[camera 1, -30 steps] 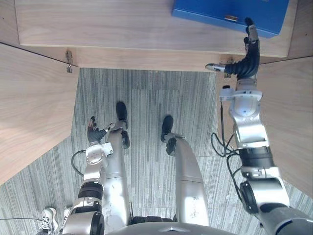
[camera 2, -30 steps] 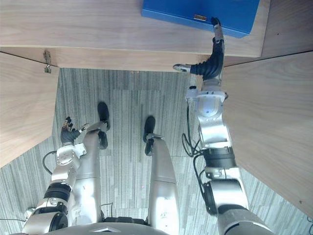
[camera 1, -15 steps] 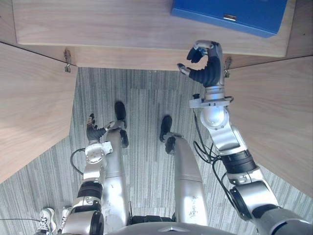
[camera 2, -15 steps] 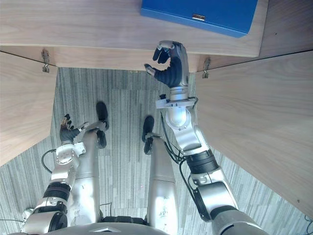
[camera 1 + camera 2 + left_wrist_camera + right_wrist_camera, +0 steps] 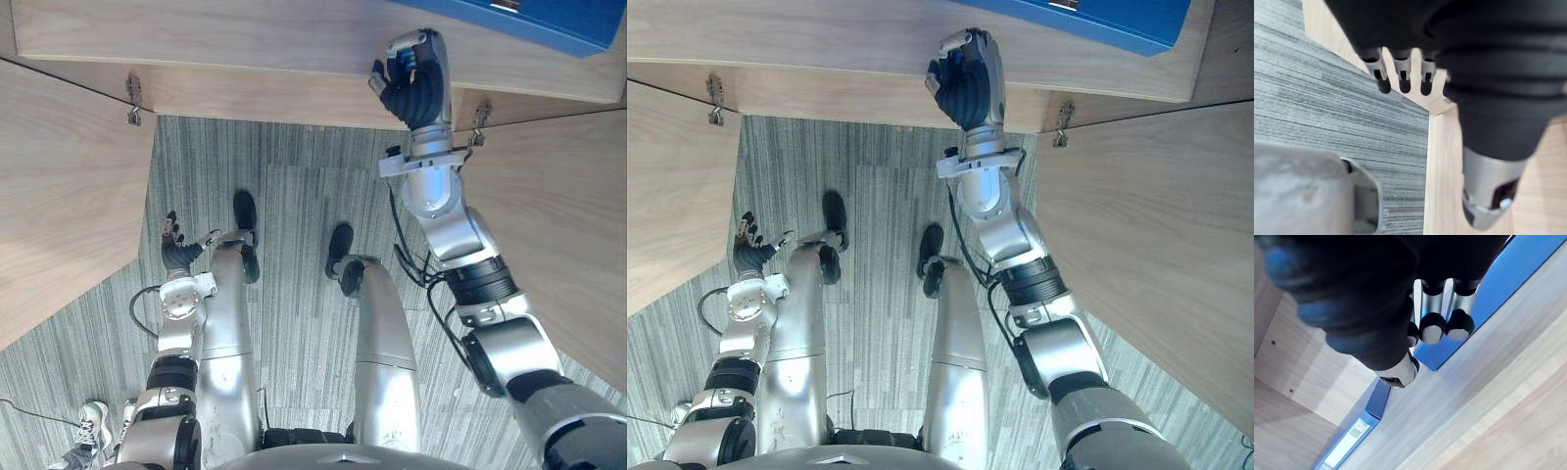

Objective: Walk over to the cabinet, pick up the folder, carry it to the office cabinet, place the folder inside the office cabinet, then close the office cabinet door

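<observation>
The blue folder [image 5: 534,16] lies flat on the cabinet's wooden shelf [image 5: 196,39], at the far right; it also shows behind my fingers in the right wrist view [image 5: 1352,440], where the labelled spine is a second blue folder's. My right hand [image 5: 416,83] is raised over the shelf's front edge, left of the folder and apart from it. Its fingers [image 5: 1432,328] are curled into a fist with nothing inside. My left hand [image 5: 174,243] hangs low by my side above the carpet, and its fingers [image 5: 1400,78] are straight and empty.
Both cabinet doors stand open: the left door [image 5: 59,196] and the right door [image 5: 563,235] flank me, with hinges [image 5: 132,98] at the shelf's corners. Grey striped carpet [image 5: 294,196] lies between them.
My right hand has drawn back from the folder, moved left and curled shut, empty. The camera has shifted, so the folder now sits at the top edge. My left hand stays low.
</observation>
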Motion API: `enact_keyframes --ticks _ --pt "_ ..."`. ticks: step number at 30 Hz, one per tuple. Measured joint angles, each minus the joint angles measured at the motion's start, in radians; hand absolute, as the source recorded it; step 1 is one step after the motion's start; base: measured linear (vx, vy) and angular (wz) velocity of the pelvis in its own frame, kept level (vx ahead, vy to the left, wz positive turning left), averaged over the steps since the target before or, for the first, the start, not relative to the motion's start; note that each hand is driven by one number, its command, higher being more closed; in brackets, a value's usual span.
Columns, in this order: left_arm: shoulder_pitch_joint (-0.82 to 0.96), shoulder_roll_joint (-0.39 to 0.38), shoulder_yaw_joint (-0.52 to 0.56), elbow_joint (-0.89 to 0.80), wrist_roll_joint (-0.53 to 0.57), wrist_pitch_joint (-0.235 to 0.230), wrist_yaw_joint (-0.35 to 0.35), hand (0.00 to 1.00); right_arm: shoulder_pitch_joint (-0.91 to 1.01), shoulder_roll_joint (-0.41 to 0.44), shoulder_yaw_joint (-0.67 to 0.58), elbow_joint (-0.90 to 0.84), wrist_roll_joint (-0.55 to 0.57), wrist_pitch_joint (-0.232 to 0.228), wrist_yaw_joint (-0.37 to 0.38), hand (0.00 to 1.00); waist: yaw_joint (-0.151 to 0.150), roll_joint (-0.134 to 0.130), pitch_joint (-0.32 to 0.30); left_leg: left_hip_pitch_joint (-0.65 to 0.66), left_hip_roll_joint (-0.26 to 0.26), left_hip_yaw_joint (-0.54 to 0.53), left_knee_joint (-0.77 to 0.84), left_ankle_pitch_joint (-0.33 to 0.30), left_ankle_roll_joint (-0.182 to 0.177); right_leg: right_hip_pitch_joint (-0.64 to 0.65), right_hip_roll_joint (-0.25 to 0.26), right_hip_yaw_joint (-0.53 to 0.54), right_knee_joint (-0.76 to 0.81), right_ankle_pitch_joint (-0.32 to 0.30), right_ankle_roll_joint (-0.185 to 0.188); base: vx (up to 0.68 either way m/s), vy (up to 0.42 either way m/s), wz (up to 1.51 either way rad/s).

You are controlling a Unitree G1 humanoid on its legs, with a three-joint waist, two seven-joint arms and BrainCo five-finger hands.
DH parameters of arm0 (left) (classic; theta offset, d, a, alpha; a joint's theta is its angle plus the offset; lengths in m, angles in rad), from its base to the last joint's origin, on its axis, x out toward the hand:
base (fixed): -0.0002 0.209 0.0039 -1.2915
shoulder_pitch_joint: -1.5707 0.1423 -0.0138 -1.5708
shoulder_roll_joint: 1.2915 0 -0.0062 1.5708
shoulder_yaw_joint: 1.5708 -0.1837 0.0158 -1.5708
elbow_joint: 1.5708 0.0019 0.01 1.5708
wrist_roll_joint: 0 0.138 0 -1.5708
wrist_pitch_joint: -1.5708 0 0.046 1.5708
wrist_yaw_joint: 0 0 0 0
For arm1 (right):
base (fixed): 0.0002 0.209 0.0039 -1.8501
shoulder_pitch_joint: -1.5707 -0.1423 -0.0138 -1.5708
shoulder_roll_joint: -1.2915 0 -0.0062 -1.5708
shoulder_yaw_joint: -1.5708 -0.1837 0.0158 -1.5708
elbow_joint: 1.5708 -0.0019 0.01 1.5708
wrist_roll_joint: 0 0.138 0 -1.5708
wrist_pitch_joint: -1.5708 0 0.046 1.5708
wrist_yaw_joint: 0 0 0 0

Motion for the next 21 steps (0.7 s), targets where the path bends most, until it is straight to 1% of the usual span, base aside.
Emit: enact_keyframes --ticks 3,5,6,8,10,11,14,17,21 --pt "0.000 0.002 -0.003 -0.021 -0.008 -0.009 -0.001 0.00 -0.043 -0.049 0.002 0.037 0.043 -0.001 0.002 1.00 0.003 0.001 0.000 -0.028 0.000 -0.001 0.014 -0.003 0.001 -0.026 -0.003 0.000 0.015 -0.005 0.004 0.00 -0.001 0.01" --pt "0.000 0.016 -0.011 -0.028 -0.010 -0.016 -0.007 0.00 -0.073 -0.093 0.002 0.082 0.059 -0.001 0.008 1.00 0.002 0.001 0.000 -0.041 -0.007 0.000 0.017 -0.004 0.002 -0.042 -0.012 0.000 0.026 -0.013 0.006 0.01 -0.003 0.09" --pt "0.000 0.016 -0.011 -0.030 -0.011 -0.016 -0.007 0.00 -0.078 -0.104 0.002 0.090 0.060 -0.001 0.010 1.00 0.001 0.001 0.000 -0.044 -0.010 0.000 0.017 -0.003 0.002 -0.046 -0.015 0.000 0.030 -0.013 0.004 0.02 -0.003 0.10" --pt "0.000 0.021 -0.015 -0.041 -0.020 -0.018 -0.018 0.00 -0.104 -0.136 0.002 0.127 0.099 -0.001 0.013 1.00 0.002 0.001 0.000 -0.057 -0.014 -0.001 0.018 -0.003 0.002 -0.056 -0.019 -0.001 0.033 -0.016 0.001 0.03 -0.002 0.07" --pt "0.000 0.027 -0.024 -0.043 -0.020 -0.021 -0.020 0.00 -0.119 -0.152 0.003 0.148 0.105 -0.007 0.013 1.00 0.002 0.001 0.000 -0.060 -0.016 -0.002 0.018 -0.003 0.003 -0.058 -0.021 -0.003 0.033 -0.016 0.001 0.03 0.001 0.04" --pt "0.000 0.033 -0.033 -0.042 -0.020 -0.023 -0.020 0.00 -0.135 -0.164 0.003 0.161 0.122 -0.006 0.014 1.00 0.002 0.001 0.000 -0.060 -0.016 -0.001 0.018 0.000 0.009 -0.057 -0.022 -0.003 0.033 -0.017 0.002 0.03 0.001 0.03" --pt "0.000 0.039 -0.048 -0.042 -0.020 -0.026 -0.020 0.00 -0.172 -0.199 0.007 0.209 0.134 -0.007 0.015 1.00 0.002 0.001 0.000 -0.060 -0.021 0.000 0.014 -0.001 0.010 -0.057 -0.027 -0.004 0.032 -0.021 0.004 0.03 0.004 0.05" --pt "0.001 0.039 -0.052 -0.043 -0.029 -0.028 -0.020 0.00 -0.198 -0.231 0.007 0.250 0.134 -0.008 0.021 1.00 0.002 0.001 0.000 -0.060 -0.028 0.000 0.010 -0.005 0.003 -0.057 -0.035 -0.008 0.032 -0.025 0.004 0.02 0.007 0.07" --pt "0.002 0.044 -0.065 -0.043 -0.041 -0.034 -0.020 0.00 -0.236 -0.262 0.007 0.315 0.138 -0.010 0.023 1.00 0.001 0.001 0.000 -0.060 -0.034 0.001 -0.004 -0.003 0.002 -0.056 -0.043 -0.014 0.026 -0.026 0.005 0.02 0.007 0.08"
